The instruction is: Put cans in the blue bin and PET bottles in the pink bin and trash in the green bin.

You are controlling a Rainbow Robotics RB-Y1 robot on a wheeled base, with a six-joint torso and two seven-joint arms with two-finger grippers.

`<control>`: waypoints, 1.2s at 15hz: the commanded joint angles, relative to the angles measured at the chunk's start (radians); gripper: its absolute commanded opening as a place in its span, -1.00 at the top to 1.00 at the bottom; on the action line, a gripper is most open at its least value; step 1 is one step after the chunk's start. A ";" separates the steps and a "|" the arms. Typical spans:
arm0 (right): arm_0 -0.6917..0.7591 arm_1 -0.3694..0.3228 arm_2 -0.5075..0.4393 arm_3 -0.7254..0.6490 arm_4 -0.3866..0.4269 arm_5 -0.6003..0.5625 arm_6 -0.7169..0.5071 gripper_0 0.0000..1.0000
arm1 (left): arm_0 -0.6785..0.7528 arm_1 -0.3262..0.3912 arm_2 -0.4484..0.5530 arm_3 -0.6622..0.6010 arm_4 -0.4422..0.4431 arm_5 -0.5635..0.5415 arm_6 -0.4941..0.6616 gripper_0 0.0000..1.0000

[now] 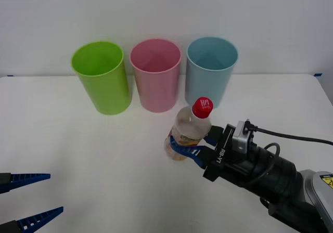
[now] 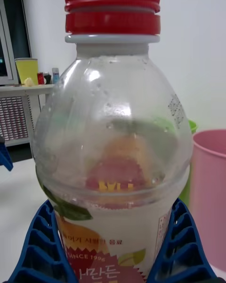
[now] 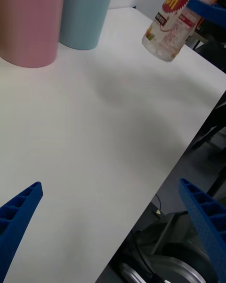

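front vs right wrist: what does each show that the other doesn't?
Front only: the blue bin beside the other two at the back of the white table, and the left tool open and idle over the table's near left edge.

Right wrist only: the bottle's label print close up, droplets inside its clear shoulder, and a room shelf with a yellow cup behind.

Both: the PET bottle with its red cap, clamped at the label by the right tool, plus the pink bin and the green bin.
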 commanded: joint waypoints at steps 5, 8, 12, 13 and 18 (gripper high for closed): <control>-0.176 0.081 0.032 -0.002 0.110 0.119 -0.143 1.00 | 0.000 0.000 0.000 0.000 0.000 0.000 0.000 -1.00; -0.260 0.098 0.032 -0.002 0.224 0.177 -0.275 1.00 | 0.000 0.000 0.000 0.000 0.000 0.000 0.000 -1.00; -0.366 0.098 0.009 0.000 0.449 0.229 -0.496 1.00 | 0.000 0.000 0.000 0.000 0.000 0.000 0.000 -1.00; -0.388 0.098 0.004 -0.002 0.503 0.227 -0.545 1.00 | 0.000 0.000 0.000 0.000 0.000 0.000 0.000 -1.00; -0.527 0.103 -0.009 0.097 0.670 0.254 -0.723 1.00 | 0.000 0.000 0.000 0.000 0.000 0.000 0.000 -1.00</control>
